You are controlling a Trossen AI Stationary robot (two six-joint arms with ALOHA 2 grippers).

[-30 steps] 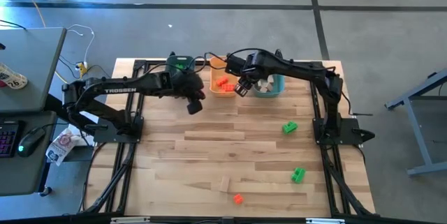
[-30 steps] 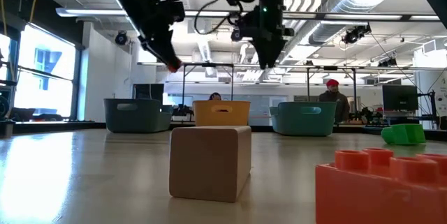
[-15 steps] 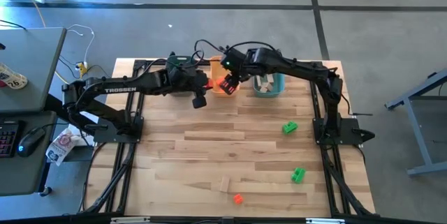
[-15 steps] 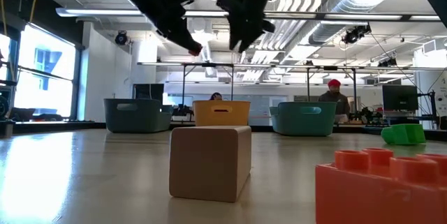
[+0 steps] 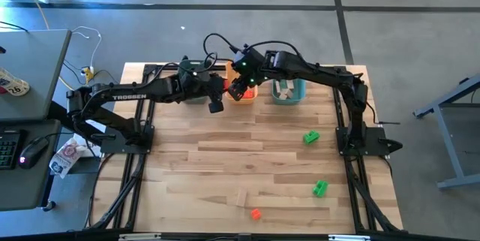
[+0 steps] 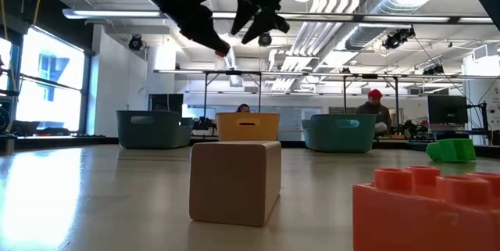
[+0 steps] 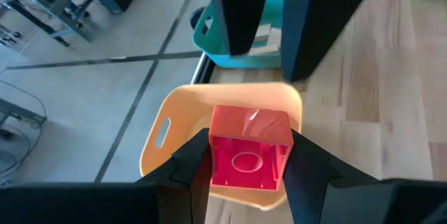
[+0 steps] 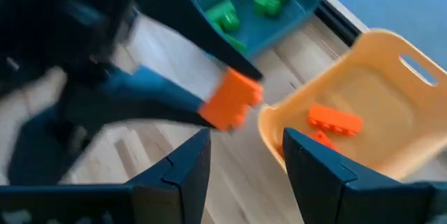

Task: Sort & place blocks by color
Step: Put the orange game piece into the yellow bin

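Left hand (image 5: 218,91), upper middle of the overhead frame, pinches a red-orange block (image 7: 250,148) beside the orange bin's left edge. Just right, the right hand (image 5: 238,88) hovers, fingers apparently parted and empty.

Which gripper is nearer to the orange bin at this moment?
Right, narrowly. The right gripper, open and empty, hangs above the orange bin. The left gripper, shut on a red-orange block, is beside the bin's left edge, not yet over it.
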